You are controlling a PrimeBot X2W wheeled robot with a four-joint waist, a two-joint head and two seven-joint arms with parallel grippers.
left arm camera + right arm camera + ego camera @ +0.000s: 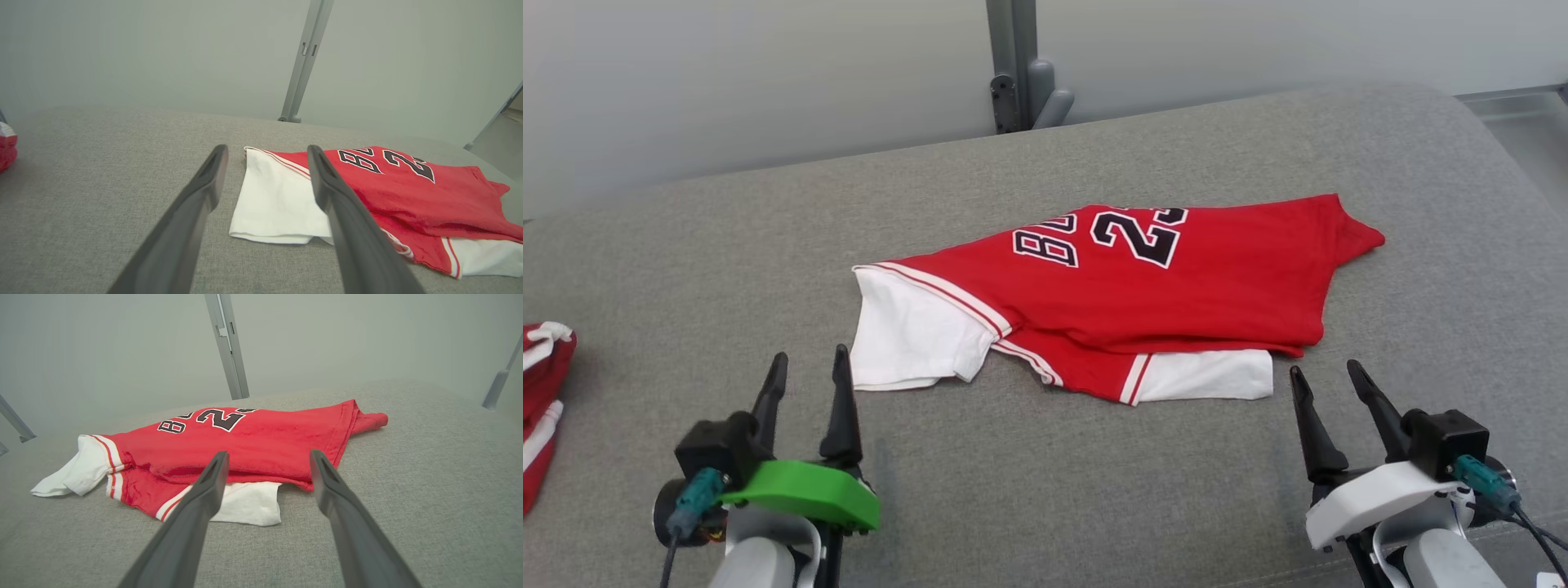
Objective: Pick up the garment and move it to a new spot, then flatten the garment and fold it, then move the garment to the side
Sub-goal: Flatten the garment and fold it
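Note:
The garment point(1143, 286) is a red jersey with white sleeves and black numerals, lying folded over itself on the grey cushion point(1013, 490). It also shows in the left wrist view as the garment point(408, 192) and in the right wrist view as the garment point(253, 445). My left gripper point(810, 366) stands open just short of the white left sleeve, nothing between its fingers point(204, 183). My right gripper point(1327, 374) is open too, just right of the white lower sleeve, apart from the cloth, fingers point(327, 482) empty.
Another red-and-white cloth pile point(543, 400) lies at the cushion's far left edge. A grey metal post point(1017, 65) stands behind the cushion against a pale wall. The cushion's right edge drops off near a grey floor strip point(1523, 122).

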